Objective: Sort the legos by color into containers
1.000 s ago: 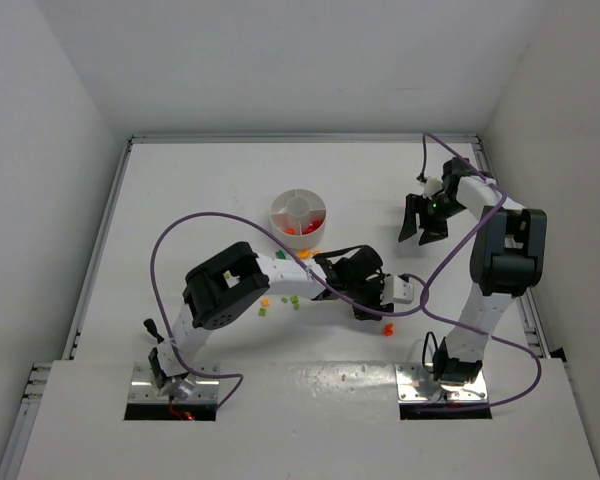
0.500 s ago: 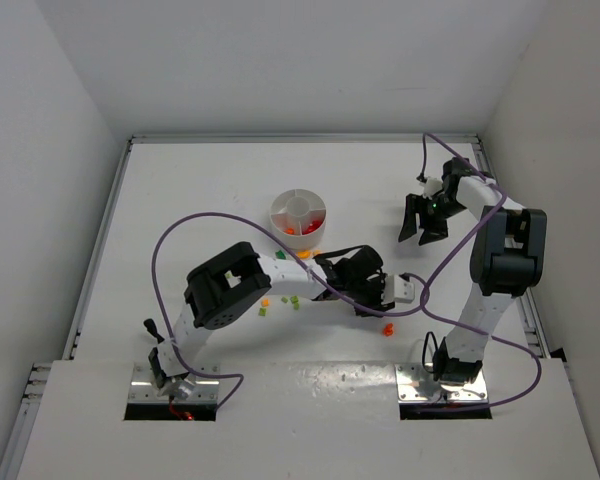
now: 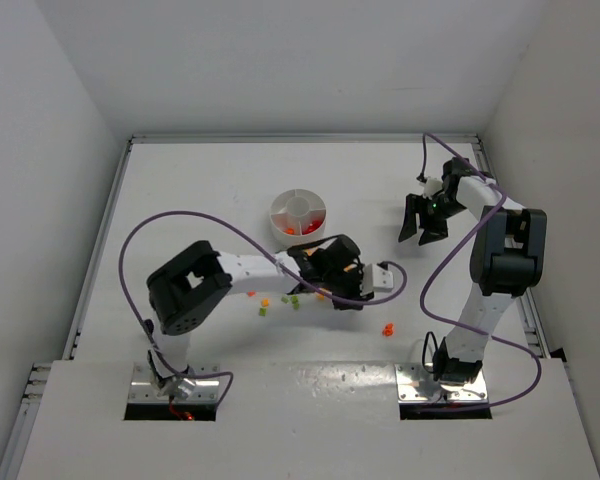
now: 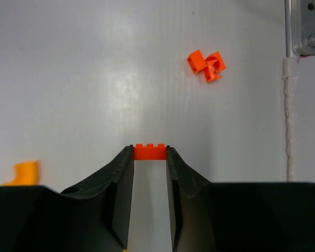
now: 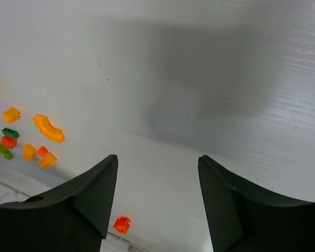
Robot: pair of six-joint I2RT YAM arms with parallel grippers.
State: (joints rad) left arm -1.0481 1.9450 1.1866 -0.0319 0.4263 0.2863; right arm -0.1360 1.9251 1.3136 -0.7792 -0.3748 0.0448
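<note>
Orange brick (image 4: 150,151) pinched in narrowly parted left gripper (image 4: 150,156) low in wrist view, right gripper (image 3: 420,230) wide apart, empty, overhead upper right, white divided dish (image 3: 276,222) above centre, loose legos (image 3: 280,301) below it

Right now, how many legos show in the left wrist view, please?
At least 5: an orange brick between the left gripper's jaws, three red-orange ones touching upper right, a curved one at left edge; more may be hidden.

Top: we look down from high at the near edge over the whole counter (image 3: 210,190).
Wrists: we face down onto it, the left one closest.
Shared: the scattered legos (image 3: 387,328).
</note>
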